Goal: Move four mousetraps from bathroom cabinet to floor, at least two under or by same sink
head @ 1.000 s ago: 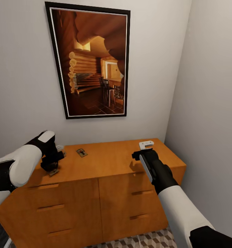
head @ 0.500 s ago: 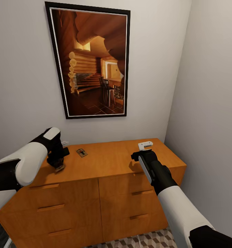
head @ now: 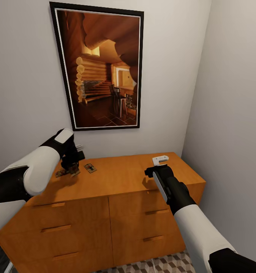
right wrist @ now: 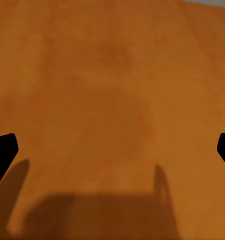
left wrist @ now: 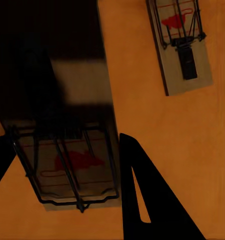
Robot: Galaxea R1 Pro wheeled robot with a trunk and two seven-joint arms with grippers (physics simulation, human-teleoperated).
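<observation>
The orange-brown cabinet (head: 116,178) stands against the wall. My left gripper (head: 72,168) hovers over its top near the back left, shut on a mousetrap (head: 75,172) that shows between its fingers in the left wrist view (left wrist: 72,170). A second mousetrap (head: 90,168) lies on the top just to the right, also seen as the mousetrap (left wrist: 180,45) beyond the held one. A third mousetrap (head: 60,173) lies to the left of the gripper. My right gripper (right wrist: 112,150) is open above the bare right part of the top (head: 154,171). A strip of bathroom floor (head: 162,265) shows below.
A large framed picture (head: 101,68) hangs on the wall above the cabinet. A side wall (head: 234,132) closes in right beside the cabinet's right end. Drawer fronts with bar handles (head: 54,228) face me.
My left gripper has moved back and to the right across the cabinet top, carrying the mousetrap toward the one lying there. The right arm has barely moved.
</observation>
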